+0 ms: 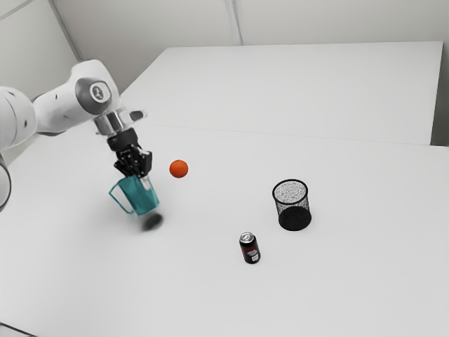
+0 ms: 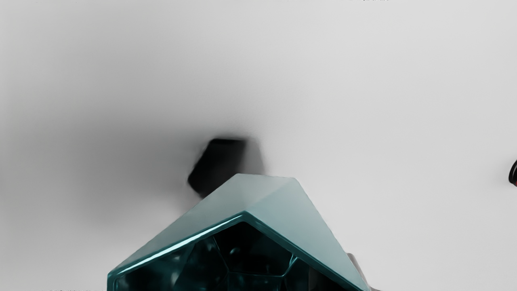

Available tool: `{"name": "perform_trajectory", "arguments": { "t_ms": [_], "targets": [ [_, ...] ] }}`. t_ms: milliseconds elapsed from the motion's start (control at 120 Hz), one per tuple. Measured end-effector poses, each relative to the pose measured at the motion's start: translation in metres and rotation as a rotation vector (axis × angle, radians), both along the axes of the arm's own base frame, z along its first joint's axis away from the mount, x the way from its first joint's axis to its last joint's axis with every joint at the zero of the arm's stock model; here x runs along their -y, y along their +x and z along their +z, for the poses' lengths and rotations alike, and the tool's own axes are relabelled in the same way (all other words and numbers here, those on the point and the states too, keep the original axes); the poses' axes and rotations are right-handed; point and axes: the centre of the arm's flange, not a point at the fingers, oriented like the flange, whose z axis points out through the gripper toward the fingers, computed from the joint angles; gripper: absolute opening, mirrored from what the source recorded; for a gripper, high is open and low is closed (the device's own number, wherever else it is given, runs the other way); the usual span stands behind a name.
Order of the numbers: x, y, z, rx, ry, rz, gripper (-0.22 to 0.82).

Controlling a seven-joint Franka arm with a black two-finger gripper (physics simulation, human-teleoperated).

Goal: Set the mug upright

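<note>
Right now, the gripper (image 1: pixel 140 167) is at the left of the exterior view, a little above mid-height, pointing down toward the table (image 1: pixel 337 281). It is closed on the mug (image 1: pixel 139 196) near the rim; how wide a gap is left between the fingers, I cannot tell. The arm (image 1: pixel 66 109) enters from the exterior view's left edge and bends down to the gripper.

The mug, teal and many-sided, hangs just below the gripper in the left part of the exterior view. It is raised off the table and tilted, with its mouth up toward the gripper and its base slanting down toward the exterior view's lower right. Its handle (image 1: pixel 118 201) sticks out toward the exterior view's left. In the wrist view the open mouth faces the camera, showing a dark, faceted inside. A dark shadow (image 1: pixel 152 222) lies on the table just past the base.

Farther out, the orange (image 1: pixel 179 168) rests on the table near the gripper, left of the exterior view's centre. The can (image 1: pixel 250 251), black with a silver top, stands upright below the exterior view's centre, well apart from the mug. The bin (image 1: pixel 283 212), black mesh and open at the top, stands upright right of centre, near the can.
</note>
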Motion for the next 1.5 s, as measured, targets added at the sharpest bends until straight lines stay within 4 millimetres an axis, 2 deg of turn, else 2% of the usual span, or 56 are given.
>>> {"name": "perform_trajectory", "arguments": {
  "t_ms": [100,217,342,525,675,1042,1192,1267,1375,1500],
  "targets": [
    [0.023,-0.004,0.009,0.054,0.100,-0.040,-0.16],
    [0.042,-0.015,-0.003,0.136,0.180,-0.046,-0.16],
    [0.063,-0.018,-0.008,0.243,0.244,-0.051,-0.16],
    [0.086,-0.013,-0.010,0.350,0.288,-0.035,-0.16],
    [0.095,-0.019,-0.019,0.361,0.304,0.002,-0.16],
    [0.094,-0.019,-0.041,0.333,0.316,0.103,-0.16],
    [0.095,-0.018,-0.038,0.332,0.318,0.128,0.17],
    [0.095,-0.019,-0.032,0.338,0.320,0.138,0.30],
    [0.097,-0.021,-0.016,0.351,0.323,0.148,0.42],
    [0.111,-0.025,0.003,0.362,0.328,0.131,0.50]
  ]
}}
